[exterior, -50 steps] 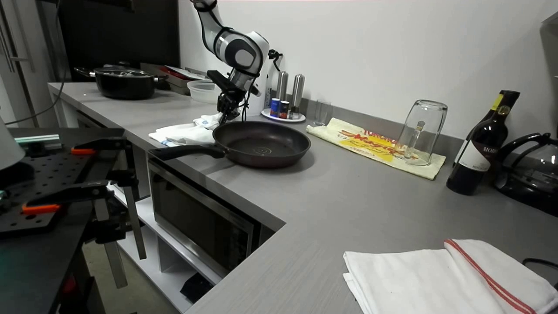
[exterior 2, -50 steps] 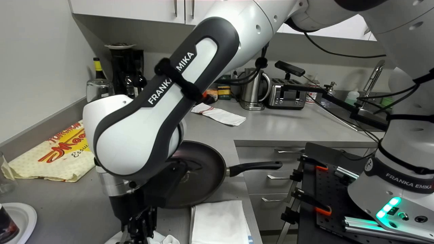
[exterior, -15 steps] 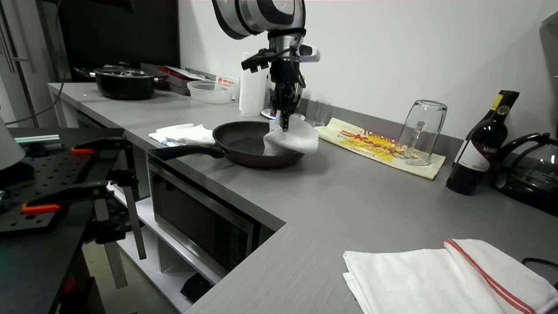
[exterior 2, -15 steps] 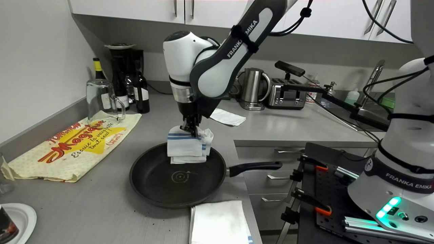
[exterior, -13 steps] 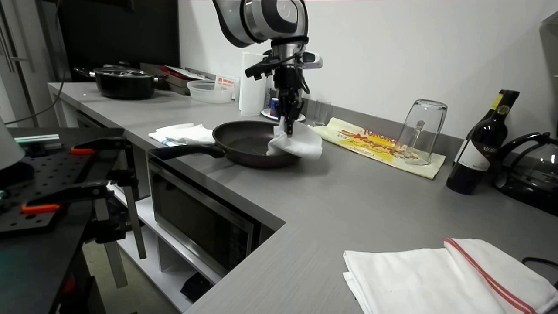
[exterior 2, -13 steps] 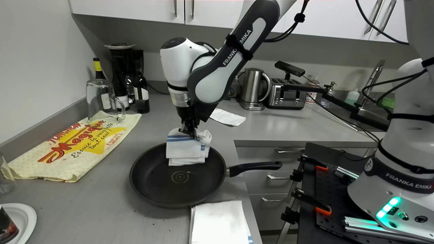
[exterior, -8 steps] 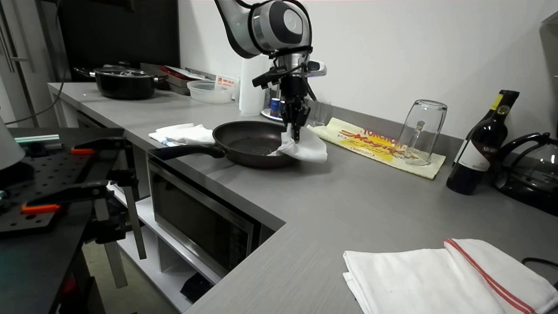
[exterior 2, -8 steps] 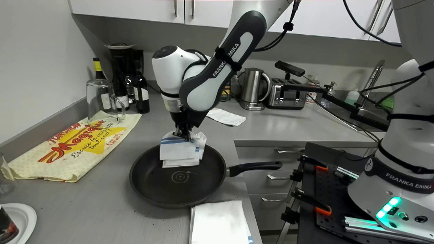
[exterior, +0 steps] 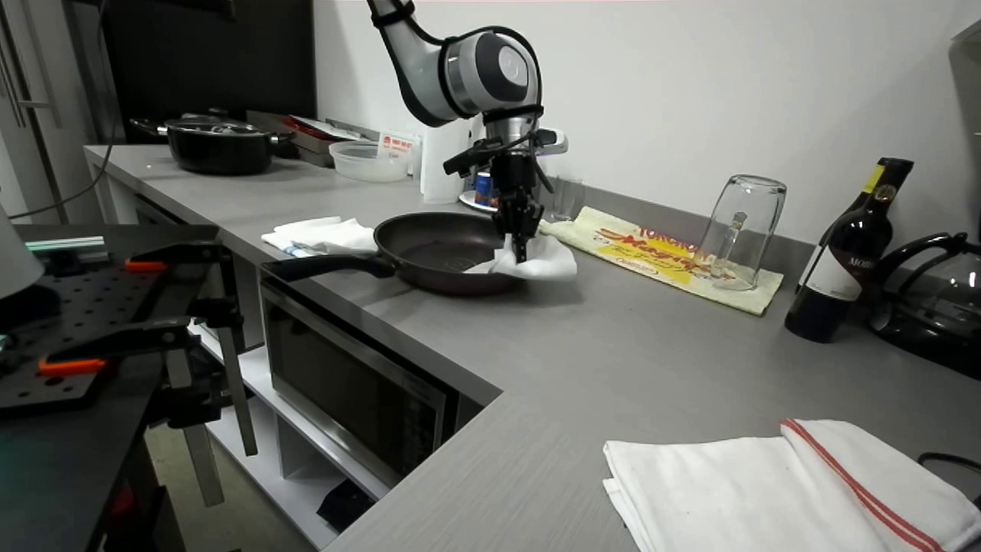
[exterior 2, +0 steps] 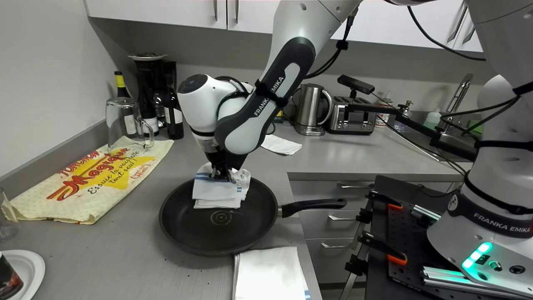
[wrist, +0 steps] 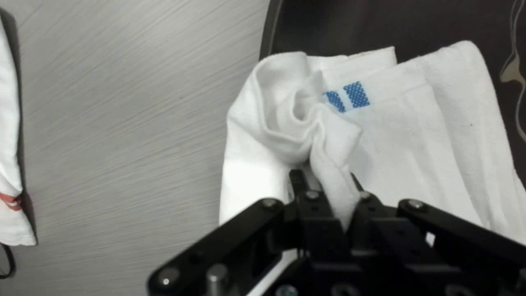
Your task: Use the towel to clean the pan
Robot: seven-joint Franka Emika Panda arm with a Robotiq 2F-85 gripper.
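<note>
towel [wrist: 411,131] is in the gripper [wrist: 326,179], jaws closed down on a bunched fold, gap no more than the cloth fills, nothing else held. wrist view: loose part spread across the edge of the pan [wrist: 370,24], some inside, some out past the rim [wrist: 269,33], over the counter [wrist: 123,144]. pan sits flat, handle [exterior 2: 312,205] to the right in an exterior view, towel over the far side there, just short of the ring mark [exterior 2: 221,217]. pick-up done; step in hand looks like the start of wiping, or lowering into it. can't tell if cloth presses on the pan floor. next move calls for getting the towel fully inside, low and flat, then sweeping to the near side and back, light pressure, firm grip, gripper clear of the pan surface. likely trouble: pushing on the rim could slide the pan, since nothing is seen holding the handle. folded white cloth [exterior 2: 270,275] at the near side, just beside the pan, looks not needed.
</note>
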